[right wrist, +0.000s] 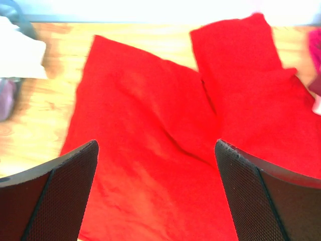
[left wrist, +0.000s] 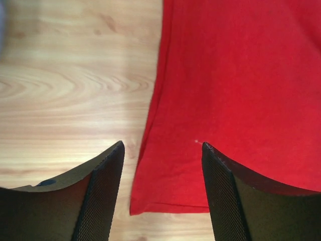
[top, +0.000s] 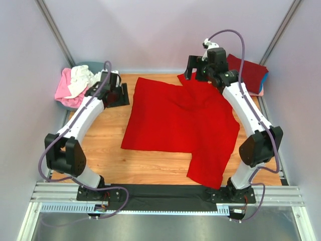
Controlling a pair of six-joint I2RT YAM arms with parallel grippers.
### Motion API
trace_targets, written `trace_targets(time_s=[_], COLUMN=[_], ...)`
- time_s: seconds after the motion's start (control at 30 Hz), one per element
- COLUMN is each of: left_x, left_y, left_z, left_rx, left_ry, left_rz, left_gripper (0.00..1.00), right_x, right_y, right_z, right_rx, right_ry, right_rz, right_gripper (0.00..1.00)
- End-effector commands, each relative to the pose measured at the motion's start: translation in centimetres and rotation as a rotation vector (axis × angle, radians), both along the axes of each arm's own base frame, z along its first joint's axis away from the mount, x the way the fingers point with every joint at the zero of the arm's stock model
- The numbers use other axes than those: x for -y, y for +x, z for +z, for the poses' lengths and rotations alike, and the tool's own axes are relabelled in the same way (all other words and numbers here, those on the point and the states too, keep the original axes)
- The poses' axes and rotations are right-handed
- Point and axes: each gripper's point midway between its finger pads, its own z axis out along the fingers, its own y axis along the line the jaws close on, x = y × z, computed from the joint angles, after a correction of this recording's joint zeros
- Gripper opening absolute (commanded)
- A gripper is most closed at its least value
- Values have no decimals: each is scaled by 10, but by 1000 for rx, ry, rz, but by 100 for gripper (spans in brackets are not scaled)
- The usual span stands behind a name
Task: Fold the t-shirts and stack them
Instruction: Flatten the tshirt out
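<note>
A: Left gripper?

B: Jaws spread, nothing between them. It hangs well above the table, at the left edge of the bright red t-shirt. In the wrist view one finger is over bare wood and the other over red cloth. The tips do not touch either.

A: Right gripper?

B: Jaws spread wide and empty. It hangs above the shirt's far right part, clear of the cloth.

A: Where does the shirt lie?

B: Mid-table, mostly flat, with creases running through the middle. One flap reaches the near edge on the right, and another part points toward the far edge, right of the middle.

A: Counts?

B: Two arms and two grippers. One bright red shirt is laid out. One grey tub stands at the far left, holding one pink shirt and one white shirt, bunched together. At the far right there is one folded pile with a dark red shirt on top. A blue edge and a pink edge show beneath it. Cannot tell how many pieces are underneath.
</note>
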Motion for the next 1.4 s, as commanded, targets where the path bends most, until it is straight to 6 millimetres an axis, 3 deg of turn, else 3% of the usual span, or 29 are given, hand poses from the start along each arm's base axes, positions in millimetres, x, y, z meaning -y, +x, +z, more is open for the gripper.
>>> trace_targets(time_s=[0.0,0.07,0.23,0.27,0.33,0.37,0.43,0.47,0.5,0.53,0.57,0.6,0.73,0.87,0.9,1.03,1.2,1.27,1.37], left_x=[30,37,65,69,74,78,68,68,64,56,54,50,53,53,42,35,28,29,24], left_y=[0,0,-4,-4,-12,-19,-32,-44,-49,-60,-64,-67,-83,-110,-115,-162,-201,-211,-224], left_z=[-38,-56,-98,-102,-118,-127,-142,-148,-152,-162,-166,-171,-197,-208,-210,-210,-211,-211,-208], left_rx=[-40,-59,-148,-152,-193,-224,-263,-290,-300,-334,-348,-361,-447,-523,-524,-576,-597,-586,-583], left_ry=[-50,-58,-119,-126,-138,-125,-44,-13,12,40,54,70,52,43,107,117,145,139,152], left_rz=[-41,-50,-107,-114,-129,-137,-104,-109,-98,-73,-69,-60,-72,-60,-28,2,55,70,95], left_gripper=[69,69,67,63,59,56,55,57,58,61,61,61,49,48,48,49,50,50,50], right_x=[15,21,18,16,15,12,19,20,19,25,28,29,28,12,8,-18,-51,-56,-47], right_y=[-1,-3,4,9,21,40,45,50,59,63,66,71,76,77,77,71,58,55,60], right_z=[-76,-96,-124,-121,-138,-139,-152,-180,-165,-172,-192,-190,-218,-240,-242,-258,-274,-276,-277], right_rx=[-139,-173,-241,-231,-259,-255,-325,-385,-370,-378,-412,-404,-441,-479,-484,-545,-627,-637,-619], right_ry=[-112,-142,-142,-137,-156,-161,-213,-249,-255,-284,-312,-319,-320,-255,-235,-110,50,64,39], right_rz=[-55,-70,-64,-63,-68,-78,-99,-108,-117,-141,-151,-161,-175,-149,-141,-73,14,23,-16], right_gripper=[100,100,100,100,100,100,100,100,100,100,100,100,100,100,100,100,99,99,100])
